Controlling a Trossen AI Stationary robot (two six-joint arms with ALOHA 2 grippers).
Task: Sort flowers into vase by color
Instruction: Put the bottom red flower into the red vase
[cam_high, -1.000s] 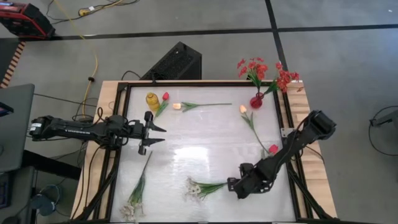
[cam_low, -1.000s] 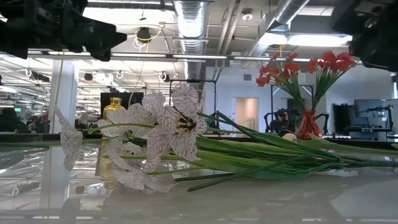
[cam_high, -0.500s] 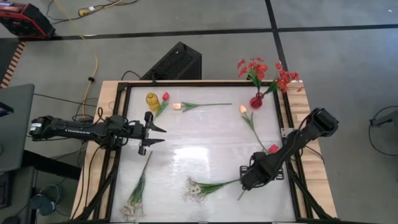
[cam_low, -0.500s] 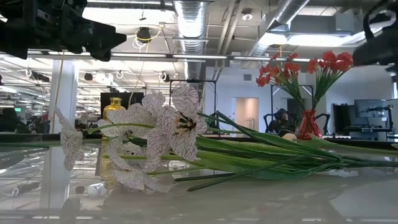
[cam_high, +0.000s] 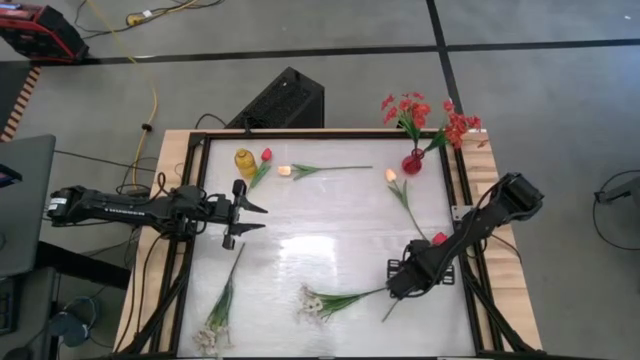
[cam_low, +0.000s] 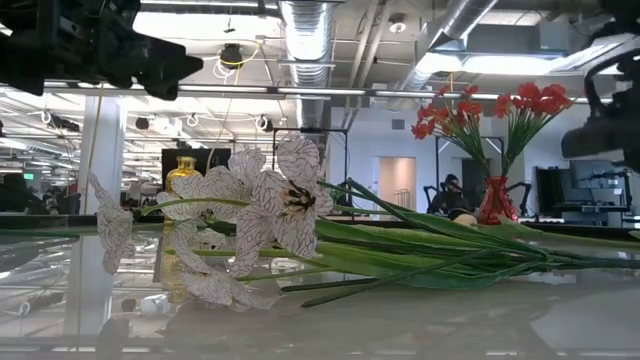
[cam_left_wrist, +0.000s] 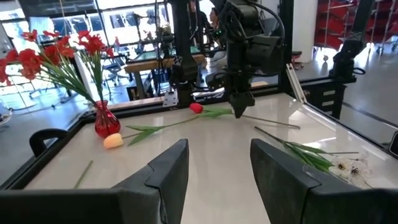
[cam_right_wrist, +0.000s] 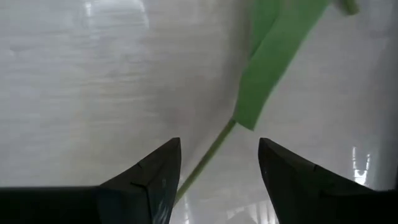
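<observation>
Below the right hand, a thin stalk, flat leaf.

The whole table is seen from straight above. A low view is taken level across it. The red vase is shared by both.

Even, bright overhead light. The glossy white counter shows a pale glare patch near its centre in the high view and mirrors ceiling lamps in the low view. There, the white veined blossoms stand sharp; the room behind is softer. The right wrist view is blurred at close range.
</observation>
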